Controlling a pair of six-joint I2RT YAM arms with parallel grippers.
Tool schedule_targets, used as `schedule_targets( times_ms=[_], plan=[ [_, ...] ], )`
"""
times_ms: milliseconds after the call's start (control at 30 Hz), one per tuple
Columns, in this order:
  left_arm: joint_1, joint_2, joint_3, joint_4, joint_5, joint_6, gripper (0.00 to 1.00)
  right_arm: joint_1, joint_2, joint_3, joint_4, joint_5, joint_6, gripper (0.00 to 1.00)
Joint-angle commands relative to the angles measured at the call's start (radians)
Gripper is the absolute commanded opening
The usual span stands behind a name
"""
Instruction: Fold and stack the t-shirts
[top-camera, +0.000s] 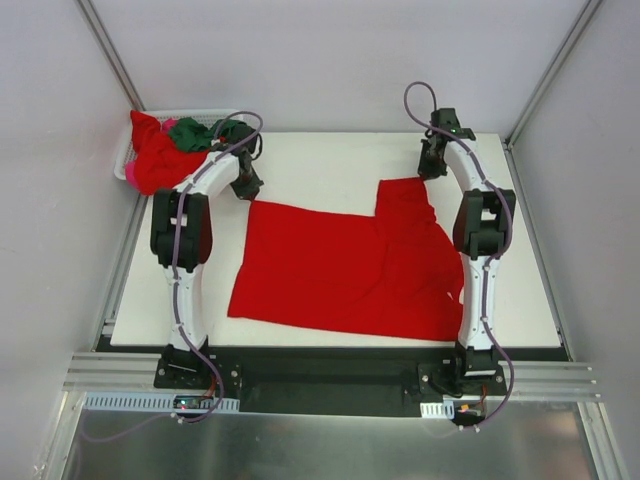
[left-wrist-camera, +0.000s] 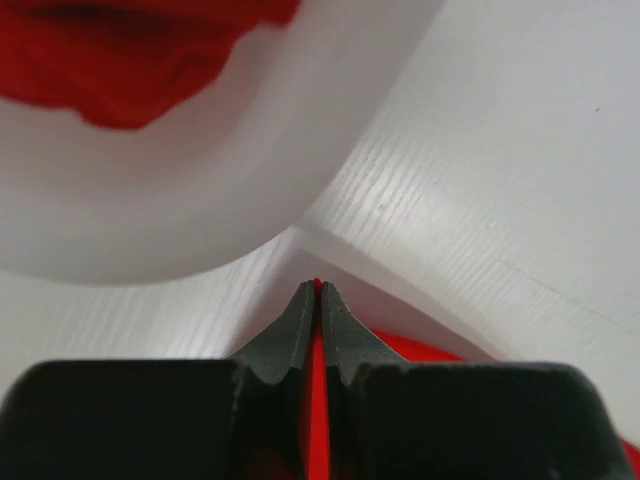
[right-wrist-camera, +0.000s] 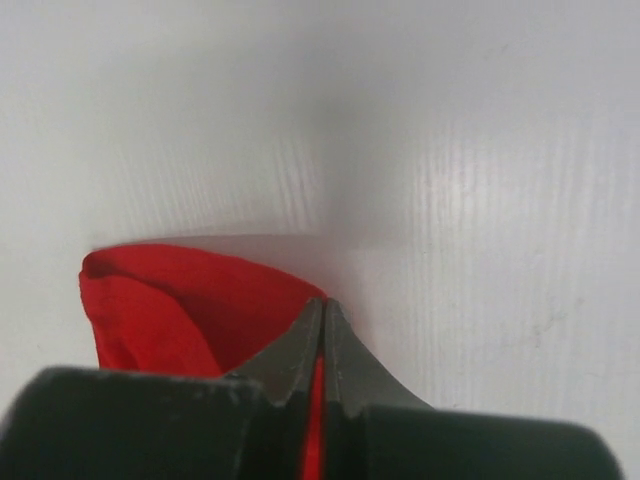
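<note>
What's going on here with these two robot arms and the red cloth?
Both arms are handling a red t-shirt spread on the white table. The left gripper is shut on its far left corner, and the right gripper is shut on its far right part. A second red shirt and a dark green shirt lie bunched in the white basket at the far left. No folded stack shows yet.

A white lattice basket (top-camera: 195, 114) stands at the far left corner of a white table (top-camera: 330, 165), hemmed in by pale grey walls (top-camera: 330, 60). Along the near edge run a black base plate (top-camera: 330, 375) and an aluminium rail (top-camera: 110, 372).
</note>
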Motion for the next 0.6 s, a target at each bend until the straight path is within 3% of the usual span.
schedule_targets(
  times_ms=[0,567],
  plan=[
    [-0.006,0.059,0.111,0.008,0.019,0.064,0.0,-0.024,-0.046,0.074,0.083,-0.017,0.044,0.01],
    [0.02,0.122,0.236,0.045,0.063,-0.027,0.0,-0.07,-0.028,0.171,0.221,-0.084,0.054,0.01]
  ],
)
